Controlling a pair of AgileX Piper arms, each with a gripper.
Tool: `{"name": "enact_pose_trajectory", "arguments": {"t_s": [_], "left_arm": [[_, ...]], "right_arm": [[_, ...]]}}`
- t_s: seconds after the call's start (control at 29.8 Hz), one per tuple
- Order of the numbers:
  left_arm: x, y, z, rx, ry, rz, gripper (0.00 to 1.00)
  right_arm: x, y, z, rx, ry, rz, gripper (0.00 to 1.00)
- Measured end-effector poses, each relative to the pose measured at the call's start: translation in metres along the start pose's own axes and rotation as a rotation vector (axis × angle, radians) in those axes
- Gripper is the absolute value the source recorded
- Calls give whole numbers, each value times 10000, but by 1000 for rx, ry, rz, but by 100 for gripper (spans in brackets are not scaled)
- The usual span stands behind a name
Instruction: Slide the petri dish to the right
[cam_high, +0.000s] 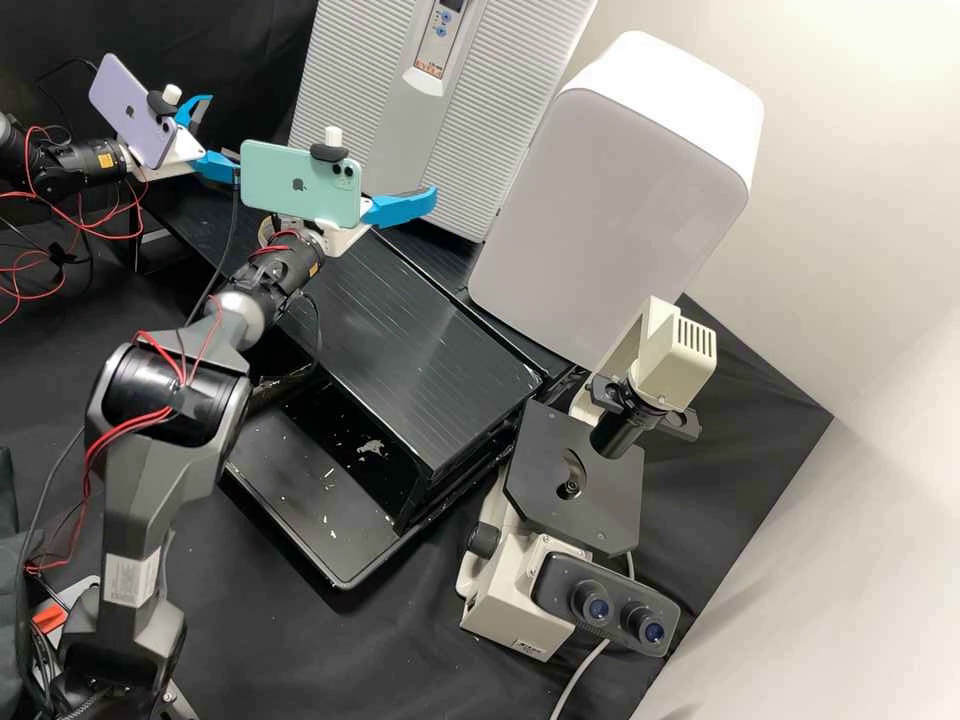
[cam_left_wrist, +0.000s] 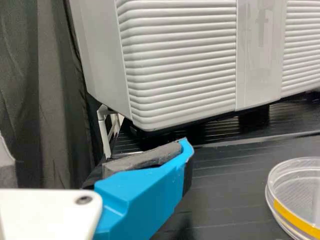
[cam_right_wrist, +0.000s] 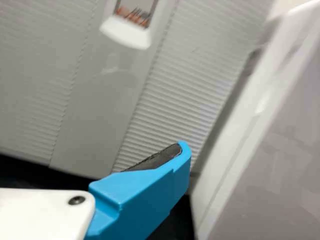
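Two grippers are being held above the back of the ribbed black surface (cam_left_wrist: 235, 165), and a single petri dish (cam_left_wrist: 297, 197) is being carried flat on it. The dish is lying in front of the grey ribbed appliance (cam_left_wrist: 200, 60), near the left gripper (cam_high: 213, 135) but apart from its blue finger (cam_left_wrist: 145, 200). That gripper is being held low and level with the dish, probably so that a sideways push can be given, since a slide calls for a nudge at the rim and not a lift. Its jaws are being held spread: the grey pad is lying bare, with nothing being pinched. The right gripper (cam_high: 400, 207) is being held higher and is being pointed at the appliance's panel and the white housing (cam_high: 630, 190). This placing is judged to be leaving room for the dish's path to the right. Its finger (cam_right_wrist: 145, 195) is likewise showing a bare pad, so its jaws are being taken as spread and empty. One phone is being carried on each wrist as a camera, a purple phone (cam_high: 130, 95) on the left arm and a mint phone (cam_high: 300, 182) on the right, making two. One yellow band is being shown on the dish. One microscope (cam_high: 590, 520) and one black tray (cam_high: 320, 500) flecked with white are being left standing at the front, well apart from the dish, and neither is being touched.
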Motion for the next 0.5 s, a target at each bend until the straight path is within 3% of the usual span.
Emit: {"name": "enact_pose_trajectory", "arguments": {"t_s": [0.1, 0.24, 0.5], "left_arm": [[0, 0, 0, 0, 0, 0, 100], [0, 0, 0, 0, 0, 0, 100], [0, 0, 0, 0, 0, 0, 100]], "right_arm": [[52, -113, -24, -21, -2, -39, 100], [60, -163, -42, -31, 0, -66, 100], [-6, -134, -55, -30, 5, -54, 100]]}}
